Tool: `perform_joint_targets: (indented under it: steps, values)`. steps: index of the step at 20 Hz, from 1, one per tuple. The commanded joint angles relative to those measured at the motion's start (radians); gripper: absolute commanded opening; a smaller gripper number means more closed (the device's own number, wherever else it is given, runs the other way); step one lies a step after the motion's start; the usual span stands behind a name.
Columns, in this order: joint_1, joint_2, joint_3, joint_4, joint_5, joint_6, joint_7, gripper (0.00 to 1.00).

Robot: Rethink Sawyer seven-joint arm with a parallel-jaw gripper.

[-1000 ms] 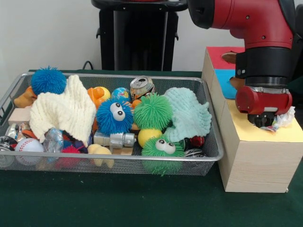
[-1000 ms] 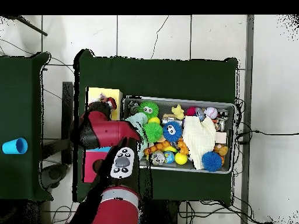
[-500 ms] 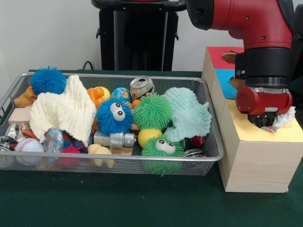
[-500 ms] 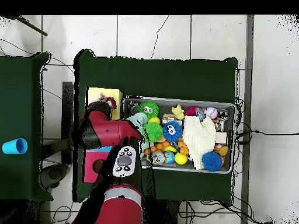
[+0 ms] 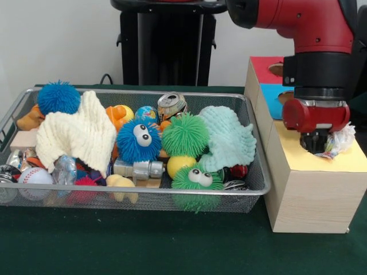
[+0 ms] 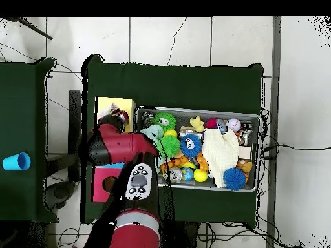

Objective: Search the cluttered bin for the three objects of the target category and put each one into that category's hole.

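- We see the gripper [image 5: 316,150] low over the yellow face [image 5: 304,156] of the pale wooden box, whose hole lies hidden beneath it.
- Touching the gripper, on its side away from the wire mesh bin [image 5: 252,189], sits a crumpled whitish see-through wrapper [image 5: 339,140] with pastel patches.
- We cannot tell whether the closed gripper is clamped on the wrapper.
- Beside the box, the bin holds knitted cloths [image 5: 74,134] and spiky balls [image 5: 184,135].

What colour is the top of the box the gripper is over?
Yellow; the box top under the gripper shows best in the front view.
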Motion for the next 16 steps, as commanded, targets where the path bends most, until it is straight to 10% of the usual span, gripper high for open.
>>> perform_joint_targets:
  steps: [1,16]
  values:
    - [-0.027,-0.126,0.082,0.155,-0.059,0.233,0.064,0.00]
    - [-0.019,-0.376,0.105,0.239,-0.025,0.514,0.073,0.00]
